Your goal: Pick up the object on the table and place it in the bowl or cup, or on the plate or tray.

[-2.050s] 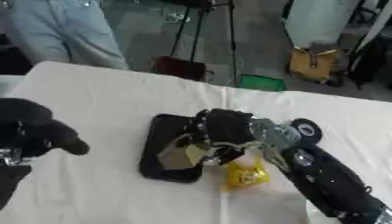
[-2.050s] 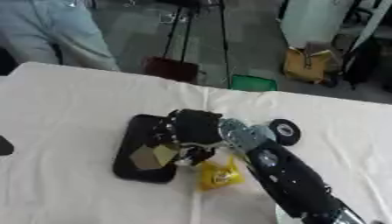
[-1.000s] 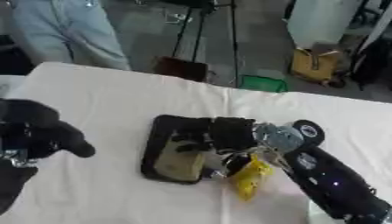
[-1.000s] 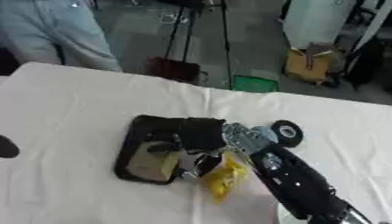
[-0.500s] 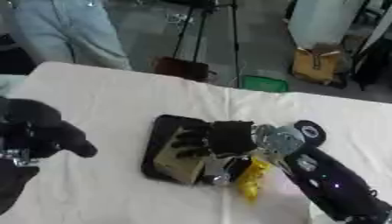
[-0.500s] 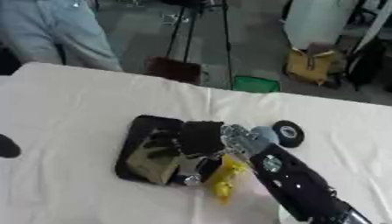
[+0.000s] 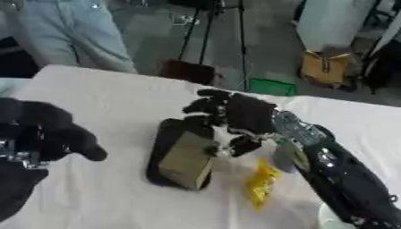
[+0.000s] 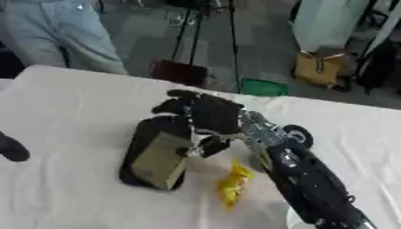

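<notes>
Right hand [image 7: 239, 114] fingers released above tan box [image 7: 186, 159] on black tray [image 7: 166, 138], yellow packet [image 7: 261, 184] beside, left hand [image 7: 43, 132] clenched, cut off by the left edge in left eye view

**Count of things on the table**

One black tray [image 7: 163, 147] lay on the white cloth. One tan, box-shaped block [image 7: 186, 160] sat in it. One yellow packet [image 7: 262, 184] lay on the cloth just beside the tray. Two robot hands were in view: one right hand [image 7: 235, 114] over the tray's far end, and one left hand [image 7: 43, 132] at the left edge. One table [image 7: 109, 94] carried all of it
</notes>
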